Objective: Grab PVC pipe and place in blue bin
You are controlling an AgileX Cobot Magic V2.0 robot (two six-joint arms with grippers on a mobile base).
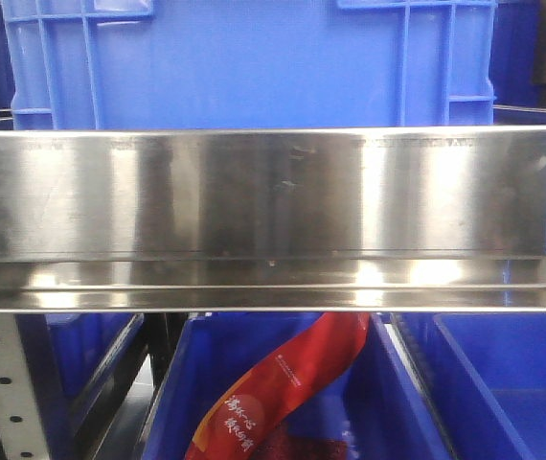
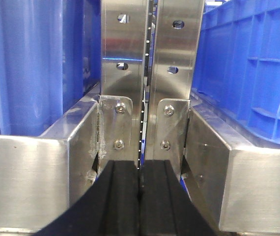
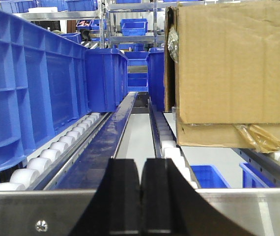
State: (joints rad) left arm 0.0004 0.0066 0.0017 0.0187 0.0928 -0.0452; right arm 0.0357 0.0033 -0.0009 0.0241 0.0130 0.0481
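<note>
Left wrist cam: my left gripper (image 2: 139,196) has its 2 black rubber fingers (image 2: 120,201) pressed together, nothing between them. Straight ahead of the fingertips are 2 upright stainless steel rack posts (image 2: 125,59) bolted to a horizontal steel beam (image 2: 27,182). Ribbed blue plastic crates (image 2: 32,64) sit past the beam on both sides of the fingers.

Right wrist cam: right gripper (image 3: 141,196) also has its 2 black fingers (image 3: 123,196) closed flat against each other, holding nothing. Just beyond the fingertips is a steel rail (image 3: 42,211), then a roller lane with white rollers (image 3: 56,147) running away from me. Left of the fingers, a row of tall blue plastic bins (image 3: 32,88) stands on the rollers. Right of the fingers and higher up sits a brown cardboard box (image 3: 233,64).

Front cam: a brushed steel shelf edge (image 1: 273,201) fills the middle. Large blue plastic tote (image 1: 254,57) above it; below it an open blue bin (image 1: 187,383) holding a red printed bag (image 1: 283,383).

PVC pipe: I can't see it in any of the 3 views.
</note>
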